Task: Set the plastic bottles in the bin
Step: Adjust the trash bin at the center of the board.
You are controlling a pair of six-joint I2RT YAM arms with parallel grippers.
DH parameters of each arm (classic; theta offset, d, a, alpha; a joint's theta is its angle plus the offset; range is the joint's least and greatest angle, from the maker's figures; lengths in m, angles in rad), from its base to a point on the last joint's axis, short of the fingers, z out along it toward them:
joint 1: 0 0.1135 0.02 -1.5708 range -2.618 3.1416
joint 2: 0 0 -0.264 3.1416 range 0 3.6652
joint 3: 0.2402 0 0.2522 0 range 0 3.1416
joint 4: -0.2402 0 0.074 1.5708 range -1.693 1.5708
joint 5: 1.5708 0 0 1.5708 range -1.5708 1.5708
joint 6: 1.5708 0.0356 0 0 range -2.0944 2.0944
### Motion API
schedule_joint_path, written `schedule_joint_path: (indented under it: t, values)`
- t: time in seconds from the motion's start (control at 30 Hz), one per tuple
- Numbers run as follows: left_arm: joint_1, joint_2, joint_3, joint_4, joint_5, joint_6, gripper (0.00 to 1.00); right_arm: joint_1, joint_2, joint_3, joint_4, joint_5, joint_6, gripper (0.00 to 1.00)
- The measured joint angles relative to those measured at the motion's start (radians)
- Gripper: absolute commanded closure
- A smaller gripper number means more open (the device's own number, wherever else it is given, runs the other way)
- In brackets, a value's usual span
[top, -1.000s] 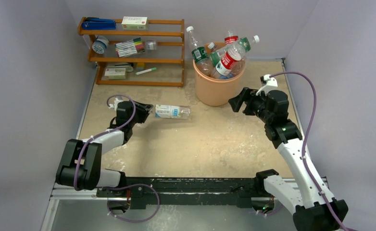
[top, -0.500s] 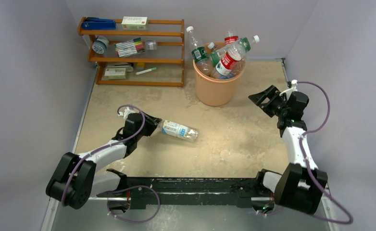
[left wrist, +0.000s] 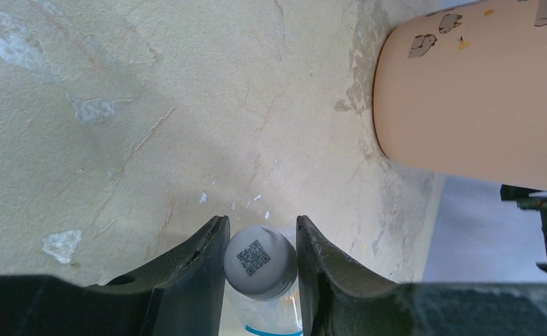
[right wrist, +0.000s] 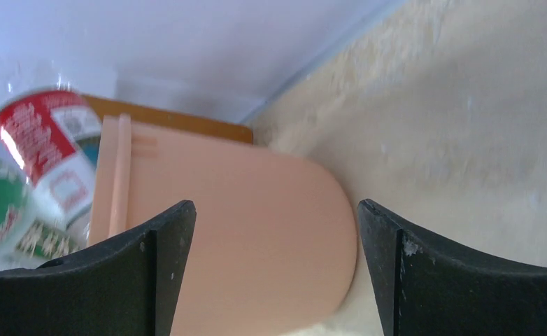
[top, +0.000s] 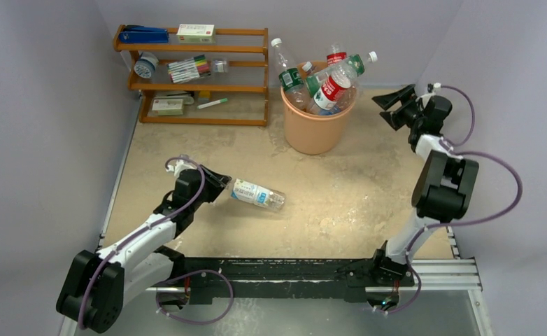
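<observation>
Item: blue-labelled bottle (top: 257,194), clamped by its white cap (left wrist: 260,262) in my left gripper (top: 222,187), jutting sideways, well short of the bin (top: 317,136); my right gripper (top: 395,98) spread, empty, near the bin; risk: cap-only hold may slip or pivot, and the heaped bin may shed bottles (top: 330,85)

The left arm (top: 141,238) and the right arm (top: 405,234) are white with fat black joints. A thin purple cable (top: 520,187) loops along each. The left gripper (top: 222,187) and right gripper (top: 389,98) are black, with flat dark fingers (left wrist: 194,273). A black bar (top: 285,269) joins their bases.
</observation>
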Motion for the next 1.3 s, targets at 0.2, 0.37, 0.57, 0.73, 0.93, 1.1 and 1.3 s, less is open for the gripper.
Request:
schedule_joint_path:
  t: [0.2,0.37,0.57,0.73,0.93,1.1,1.3]
  values:
    - [-0.001,-0.054,0.000,-0.064,0.000,0.002,0.70,-0.005,0.315,0.299,0.067,-0.036,0.074,0.12]
    - [-0.002,-0.065,0.002,-0.100,0.000,0.000,0.70,0.017,0.541,0.502,0.087,-0.085,0.129,0.11]
    - [-0.003,-0.049,0.014,-0.111,0.000,0.001,0.70,0.094,0.720,0.711,0.126,-0.193,0.205,0.11]
    - [-0.004,-0.048,0.029,-0.129,0.000,0.005,0.70,0.177,0.745,0.752,0.159,-0.267,0.224,0.10]
    - [-0.004,-0.048,0.032,-0.139,0.000,0.008,0.70,0.224,0.675,0.576,0.263,-0.288,0.241,0.10]
    - [-0.004,-0.063,0.035,-0.159,-0.001,0.018,0.70,0.217,0.570,0.352,0.354,-0.281,0.247,0.11]
    - [-0.004,-0.091,0.035,-0.183,-0.007,0.023,0.70,0.214,0.439,0.105,0.487,-0.279,0.248,0.11]
